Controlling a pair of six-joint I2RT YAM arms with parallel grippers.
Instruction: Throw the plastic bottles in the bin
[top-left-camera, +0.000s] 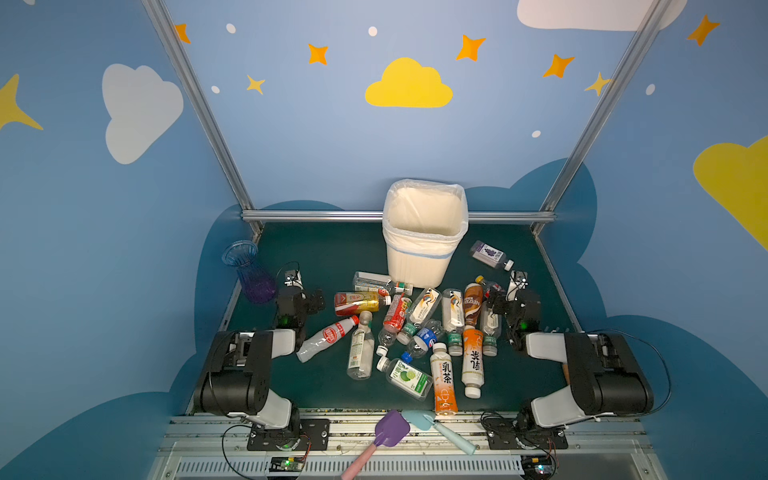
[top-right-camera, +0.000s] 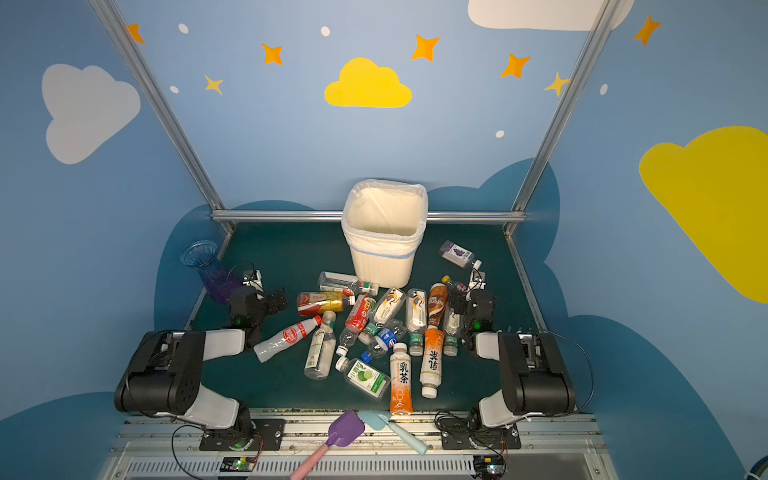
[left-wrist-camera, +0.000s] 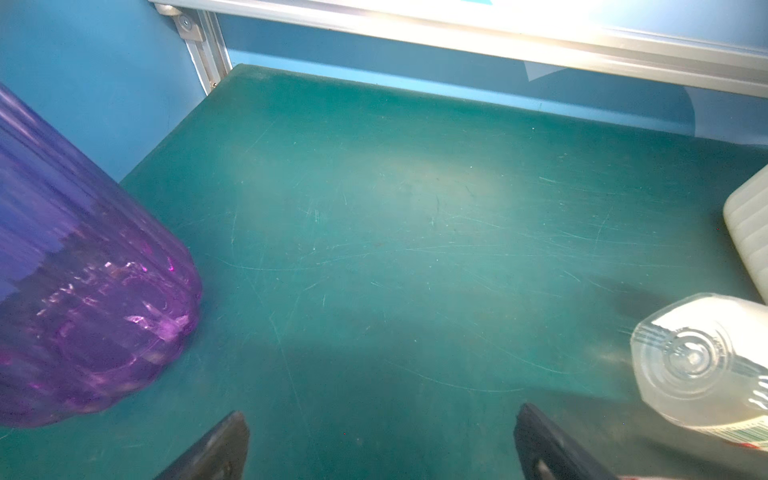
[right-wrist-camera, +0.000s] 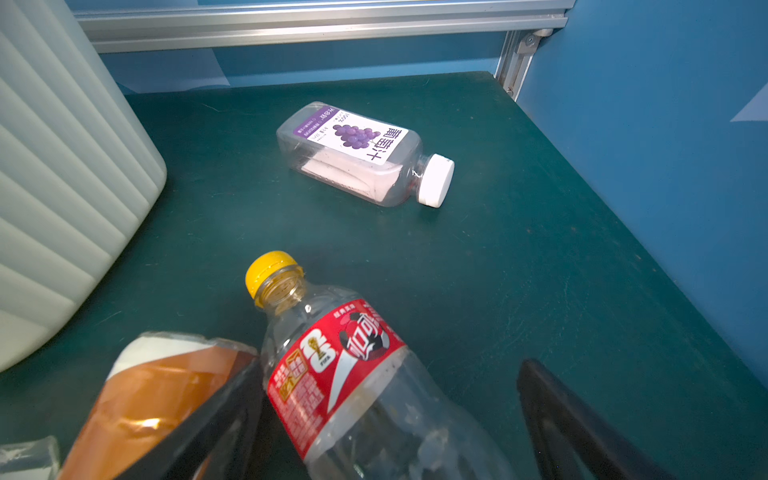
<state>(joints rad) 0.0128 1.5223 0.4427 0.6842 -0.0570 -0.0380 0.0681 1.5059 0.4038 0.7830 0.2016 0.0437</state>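
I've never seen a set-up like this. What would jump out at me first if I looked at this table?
A jumble of plastic bottles with bright labels lies in the middle of the dark green table, and right behind it stands a tall off-white bin lined with a bag. Black-and-white robot arms flank the pile, and a purple vase stands in the far left corner.

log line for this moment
left gripper open, empty | right gripper open over yellow-cap bottle | plastic bottles on table | bin looks empty

Yellow-capped bottle inside spread pincer
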